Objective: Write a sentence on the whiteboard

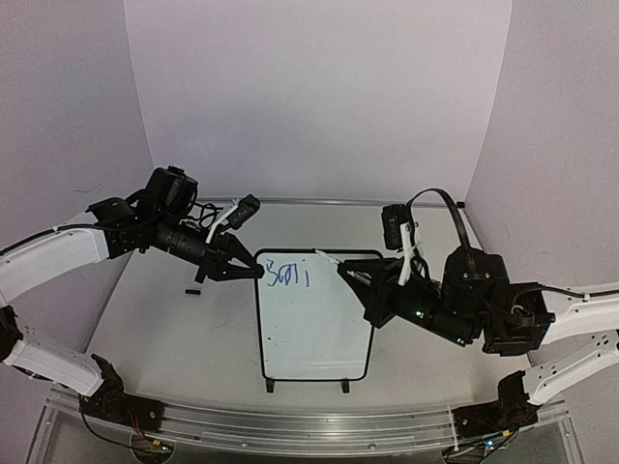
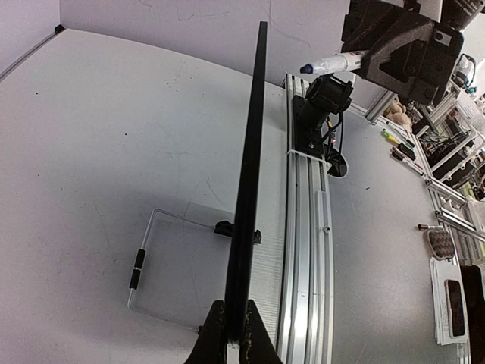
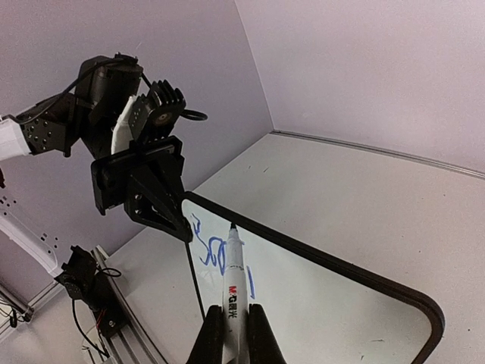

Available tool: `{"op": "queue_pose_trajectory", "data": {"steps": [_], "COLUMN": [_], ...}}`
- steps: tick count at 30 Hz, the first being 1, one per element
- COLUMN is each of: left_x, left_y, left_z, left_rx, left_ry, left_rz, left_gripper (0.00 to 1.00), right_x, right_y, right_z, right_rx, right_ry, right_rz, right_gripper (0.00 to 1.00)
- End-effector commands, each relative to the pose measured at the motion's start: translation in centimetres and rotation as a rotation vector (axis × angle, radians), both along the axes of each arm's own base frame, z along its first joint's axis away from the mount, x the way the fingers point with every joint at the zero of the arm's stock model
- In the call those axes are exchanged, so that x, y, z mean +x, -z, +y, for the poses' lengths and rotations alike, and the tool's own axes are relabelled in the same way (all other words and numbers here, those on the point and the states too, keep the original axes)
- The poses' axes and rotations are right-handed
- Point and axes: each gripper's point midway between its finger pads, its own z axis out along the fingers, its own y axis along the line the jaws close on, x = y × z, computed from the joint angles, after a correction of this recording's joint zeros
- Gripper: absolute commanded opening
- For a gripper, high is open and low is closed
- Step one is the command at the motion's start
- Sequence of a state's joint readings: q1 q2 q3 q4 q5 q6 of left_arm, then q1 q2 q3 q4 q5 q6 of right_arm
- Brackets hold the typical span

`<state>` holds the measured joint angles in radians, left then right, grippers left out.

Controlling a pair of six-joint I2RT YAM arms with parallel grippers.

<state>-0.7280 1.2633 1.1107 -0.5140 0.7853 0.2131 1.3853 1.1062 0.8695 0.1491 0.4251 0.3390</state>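
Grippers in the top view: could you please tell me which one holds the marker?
The right gripper, whose marker points at the whiteboard; the left gripper clamps the whiteboard's corner instead.

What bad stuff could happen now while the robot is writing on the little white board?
The left gripper pinches the whiteboard only at one corner, so a hard push from the marker could twist or tip it. The marker tip sits right beside the blue writing, so it might scribble over those strokes. The right gripper works near the left one, so they could bump.
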Motion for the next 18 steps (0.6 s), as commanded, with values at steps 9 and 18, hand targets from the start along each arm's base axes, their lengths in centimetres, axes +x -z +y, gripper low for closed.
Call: {"op": "queue_pose_trajectory", "data": {"steps": [9,18], "left_x": [-0.1,-0.1], "left_y": [1.8,1.8], "left_z": [0.2,0.2], "left_rx": [0.068,0.069], "left_ry": [-0.007,-0.007], "left_rz": [0.015,0.013], "left_gripper": [0.00,0.00], "right_x": [1.0,1.3], "right_y": [0.6,1.6], "right_z": [-0.4,-0.7], "right_rx": [-0.046,-0.077], "right_ry": [0.064,0.096], "right_rz": [0.005,0.026], "right_gripper": [0.00,0.00]}}
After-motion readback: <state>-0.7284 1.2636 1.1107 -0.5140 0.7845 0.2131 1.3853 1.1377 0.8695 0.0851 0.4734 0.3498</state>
